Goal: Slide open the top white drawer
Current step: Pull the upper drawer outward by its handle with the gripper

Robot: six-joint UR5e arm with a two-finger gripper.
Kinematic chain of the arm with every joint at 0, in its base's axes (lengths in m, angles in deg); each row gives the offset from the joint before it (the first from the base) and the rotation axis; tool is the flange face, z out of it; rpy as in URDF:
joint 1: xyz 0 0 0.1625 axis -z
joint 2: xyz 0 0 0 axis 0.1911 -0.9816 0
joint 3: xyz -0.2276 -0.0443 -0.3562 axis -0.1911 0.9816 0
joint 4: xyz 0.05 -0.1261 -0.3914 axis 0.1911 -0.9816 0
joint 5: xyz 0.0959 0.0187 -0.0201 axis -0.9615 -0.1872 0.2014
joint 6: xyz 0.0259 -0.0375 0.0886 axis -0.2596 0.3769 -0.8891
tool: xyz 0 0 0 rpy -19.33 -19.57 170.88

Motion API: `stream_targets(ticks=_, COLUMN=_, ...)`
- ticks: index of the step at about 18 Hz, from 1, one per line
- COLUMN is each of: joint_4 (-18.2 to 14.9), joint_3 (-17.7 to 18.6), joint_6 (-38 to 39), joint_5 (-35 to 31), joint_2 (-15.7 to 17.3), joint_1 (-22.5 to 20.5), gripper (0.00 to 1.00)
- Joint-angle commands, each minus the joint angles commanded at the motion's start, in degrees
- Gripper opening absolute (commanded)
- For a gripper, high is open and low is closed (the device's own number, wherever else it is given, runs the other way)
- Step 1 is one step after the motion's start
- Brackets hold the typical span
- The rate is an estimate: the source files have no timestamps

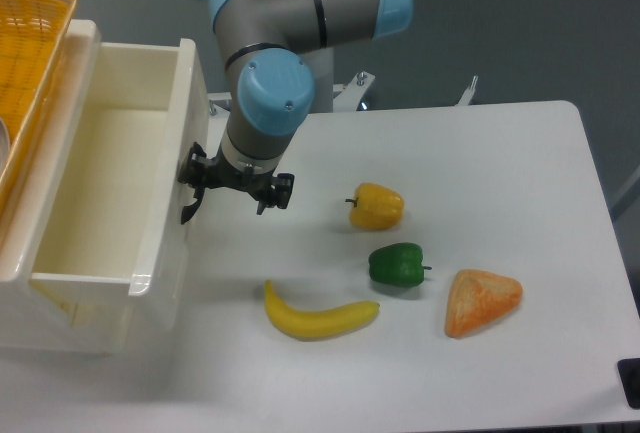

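Left of frame centre, black two-finger gripper (236, 190) with fingers apart, hooked at the front edge of the glossy white top drawer (150, 243), already pulled well out rightward over the white surface (480, 153), its front panel running top-to-bottom immediately left of the gripper.

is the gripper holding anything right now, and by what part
No: the gripper is open, with one finger hooked at the front edge of the top white drawer, though the exact contact is hard to see.
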Motion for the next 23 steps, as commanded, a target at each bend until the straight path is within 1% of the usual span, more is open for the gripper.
stream_targets(ticks=4, joint_4=-0.1, joint_3=-0.1, joint_6=-1.5, joint_5=0.3, joint_2=0.1, joint_1=-1.6, gripper=1.0)
stream_targets(ticks=10, joint_4=-0.1, joint_3=-0.2, joint_6=-1.6, joint_5=0.4, joint_2=0.0, joint_1=-3.4, gripper=1.0)
stream_targets(ticks=17, joint_4=-0.4, joint_3=-0.1, joint_6=-1.6, joint_5=1.7, joint_2=-0.1, joint_1=-4.6, gripper=1.0)
stream_targets(ticks=21, joint_4=-0.4, joint_3=-0.2, joint_6=-1.6, joint_5=4.3, joint_2=-0.4, joint_1=-4.7, gripper=1.0)
stream_targets(ticks=23, joint_4=-0.4, joint_3=-0.2, joint_6=-1.6, joint_5=4.4, joint_2=-0.3, joint_1=-4.9, gripper=1.0)
